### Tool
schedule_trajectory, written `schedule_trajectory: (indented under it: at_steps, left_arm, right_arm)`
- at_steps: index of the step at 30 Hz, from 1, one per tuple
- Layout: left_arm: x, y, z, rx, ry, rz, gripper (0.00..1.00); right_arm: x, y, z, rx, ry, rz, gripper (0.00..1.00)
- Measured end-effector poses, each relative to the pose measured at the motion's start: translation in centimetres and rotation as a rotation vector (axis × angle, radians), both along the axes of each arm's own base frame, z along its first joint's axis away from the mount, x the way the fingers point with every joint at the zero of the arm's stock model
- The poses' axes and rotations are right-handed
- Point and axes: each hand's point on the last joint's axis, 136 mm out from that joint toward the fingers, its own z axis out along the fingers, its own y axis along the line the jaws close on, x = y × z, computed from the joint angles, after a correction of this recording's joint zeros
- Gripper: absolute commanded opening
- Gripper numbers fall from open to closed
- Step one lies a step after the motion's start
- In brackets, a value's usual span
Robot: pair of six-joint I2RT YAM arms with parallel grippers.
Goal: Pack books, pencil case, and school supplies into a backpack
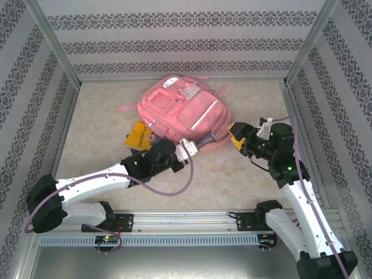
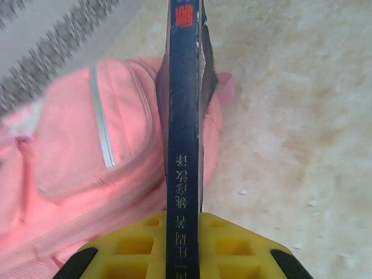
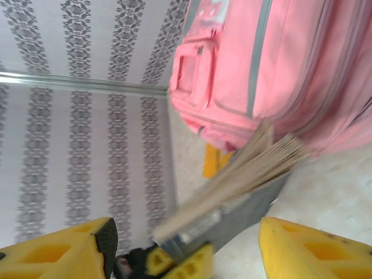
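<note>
The pink backpack (image 1: 183, 110) lies on the table's far middle, also seen in the left wrist view (image 2: 87, 163) and the right wrist view (image 3: 279, 64). My left gripper (image 1: 186, 150) (image 2: 183, 232) is shut on the spine of a navy book (image 2: 183, 145) with white print. The book's far end reaches the backpack's near edge (image 1: 206, 141). Seen from the right wrist, this book (image 3: 250, 174) has its pages fanned. My right gripper (image 1: 238, 136) (image 3: 186, 244) stands open just right of the book, its fingers (image 3: 314, 250) clear of it. A yellow book (image 1: 138, 135) (image 3: 210, 161) lies left of the backpack.
Patterned walls (image 1: 174, 40) enclose the beige table (image 1: 232, 174) on three sides, with metal posts (image 1: 55, 43) at the corners. Bare table lies in front of the backpack and to its right. A metal rail (image 1: 186, 218) runs along the near edge.
</note>
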Motion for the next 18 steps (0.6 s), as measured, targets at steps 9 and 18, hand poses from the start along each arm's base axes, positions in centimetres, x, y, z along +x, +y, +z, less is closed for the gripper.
schedule_trajectory:
  at_steps: [9,18]
  left_arm:
    - [-0.3,-0.9,3.1,0.111,-0.535,-0.008,0.00]
    - [-0.7,-0.8,6.6,0.104,-0.742,0.035,0.00]
  right_arm:
    - [-1.7,2.2,-0.1,0.109,0.055,0.039,0.70]
    - [-3.1,2.2,-2.6,0.136,0.096,0.043,0.75]
